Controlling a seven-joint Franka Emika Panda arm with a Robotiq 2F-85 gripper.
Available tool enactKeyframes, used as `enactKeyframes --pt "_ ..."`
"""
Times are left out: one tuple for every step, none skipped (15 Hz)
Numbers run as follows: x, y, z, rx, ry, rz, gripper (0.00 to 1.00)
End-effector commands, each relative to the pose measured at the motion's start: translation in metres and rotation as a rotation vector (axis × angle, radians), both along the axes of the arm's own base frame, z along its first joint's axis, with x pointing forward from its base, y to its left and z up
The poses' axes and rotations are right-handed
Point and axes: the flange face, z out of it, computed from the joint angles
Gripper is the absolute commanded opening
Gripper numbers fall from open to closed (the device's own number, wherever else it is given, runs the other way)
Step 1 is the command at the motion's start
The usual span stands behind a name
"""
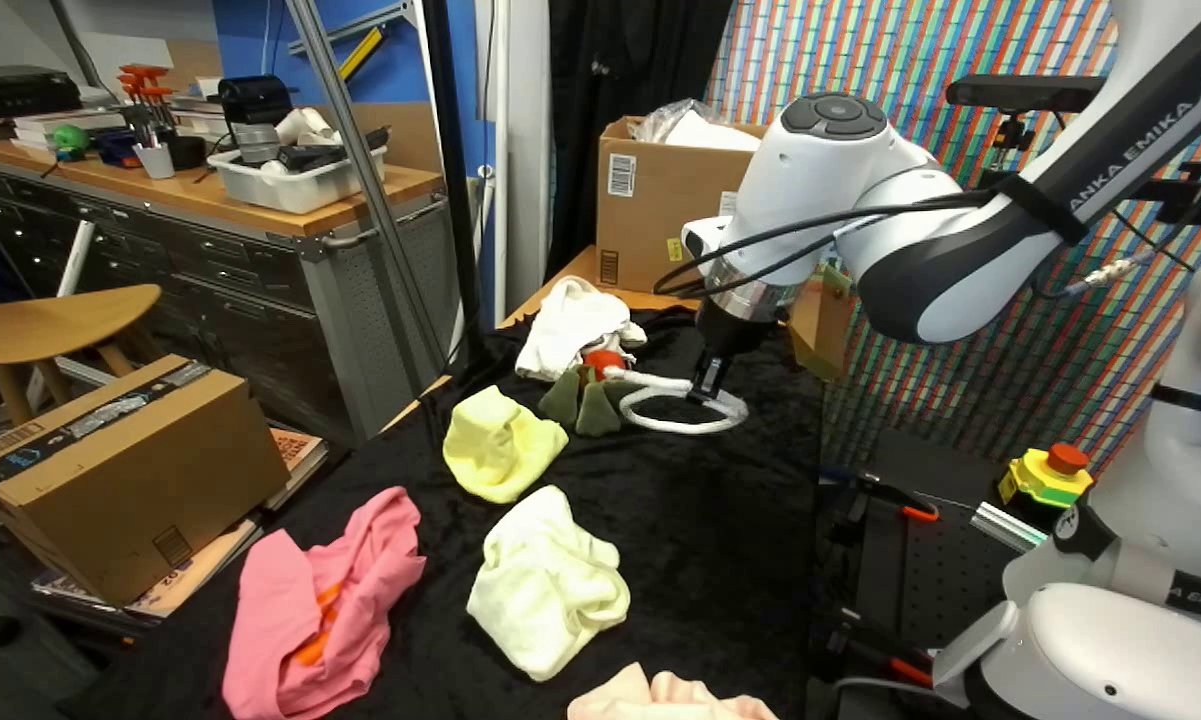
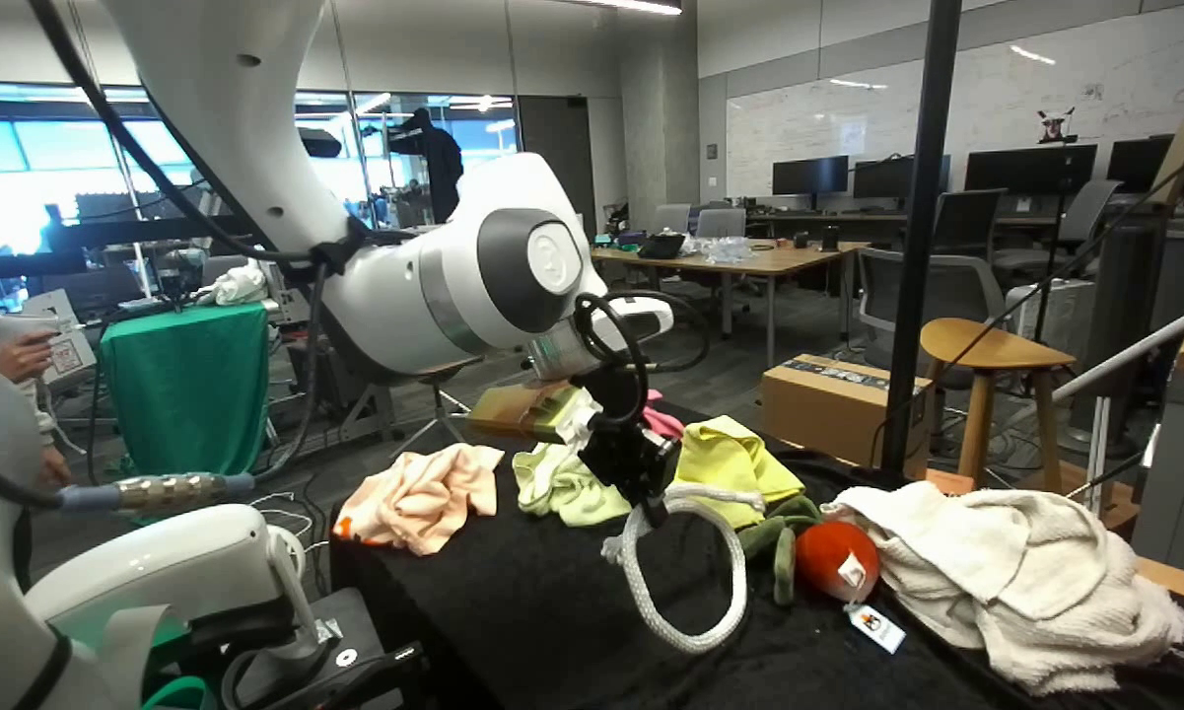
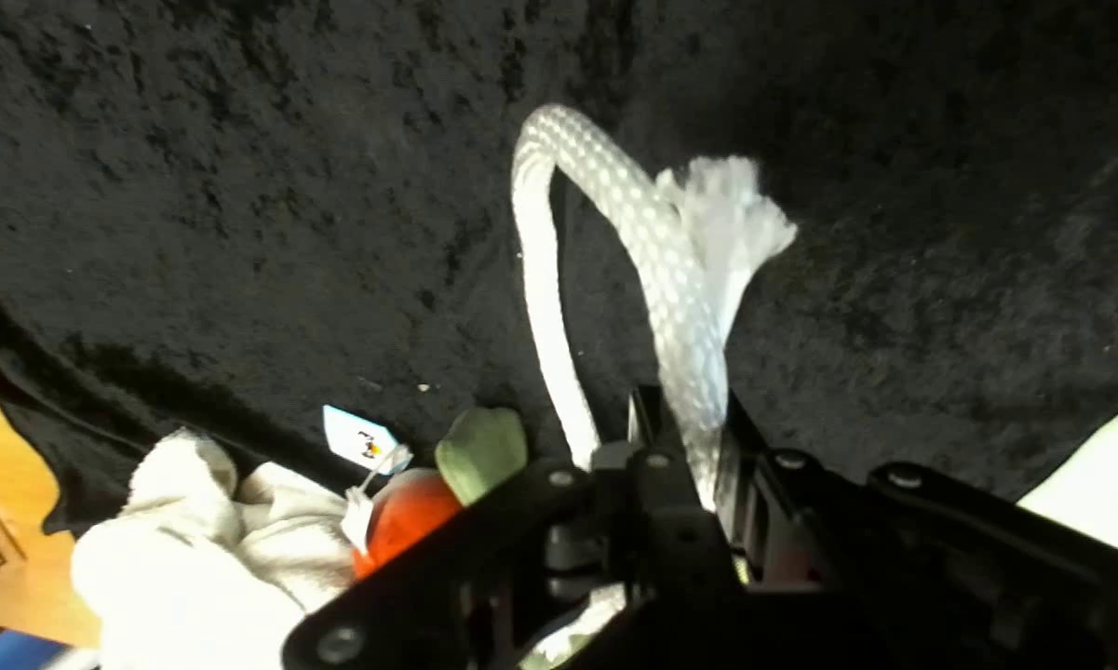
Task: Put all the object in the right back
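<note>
My gripper [image 1: 705, 390] is shut on a white rope [image 1: 685, 427] and holds it above the black table cloth. In an exterior view the rope [image 2: 634, 577] hangs as a loop below the gripper [image 2: 656, 511]. In the wrist view the rope [image 3: 614, 191] passes between the fingers [image 3: 687, 423], its frayed end beyond them. A white cloth [image 2: 996, 582] and a red plush toy [image 2: 833, 560] with green limbs and a tag lie together; the toy also shows in the wrist view [image 3: 414, 512]. A yellow cloth [image 1: 500, 445], pale green cloth [image 1: 550, 585], pink cloth [image 1: 330, 610] and peach cloth [image 2: 434, 498] lie apart.
A cardboard box [image 1: 660, 200] stands at the table's end behind the white cloth. The table's black cover [image 1: 720, 560] is wrinkled. A dark pole [image 2: 927, 197] rises beside the table. Another cardboard box [image 1: 130, 480] stands off the table. A brown box-like piece [image 2: 522, 409] shows beside the wrist.
</note>
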Motion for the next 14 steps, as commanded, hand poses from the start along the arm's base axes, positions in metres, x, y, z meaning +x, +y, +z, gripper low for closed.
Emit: enactKeyframes --pt "0.021 -0.032 0.035 0.011 -0.086 -0.099 0.06" --pt "0.03 -0.043 0.045 0.013 -0.103 -0.113 0.06" --pt "0.04 -0.055 0.055 0.014 -0.124 -0.133 0.06" --pt "0.05 -0.067 0.066 0.013 -0.147 -0.148 0.06" --pt "0.061 -0.077 0.078 0.006 -0.166 -0.157 0.06" --pt "0.07 -0.087 0.088 0.0 -0.188 -0.164 0.06" --pt "0.082 -0.095 0.099 -0.004 -0.203 -0.171 0.06" --pt "0.091 -0.101 0.107 -0.004 -0.214 -0.177 0.06" --pt "0.1 -0.105 0.114 -0.005 -0.222 -0.184 0.06" --pt "0.11 -0.109 0.12 -0.009 -0.23 -0.193 0.06" --pt "0.118 -0.109 0.123 -0.009 -0.229 -0.196 0.06" --pt "0.125 -0.107 0.126 -0.014 -0.225 -0.2 0.06" --pt "0.132 -0.103 0.126 -0.02 -0.221 -0.197 0.06" --pt "0.14 -0.097 0.124 -0.031 -0.213 -0.192 0.06"
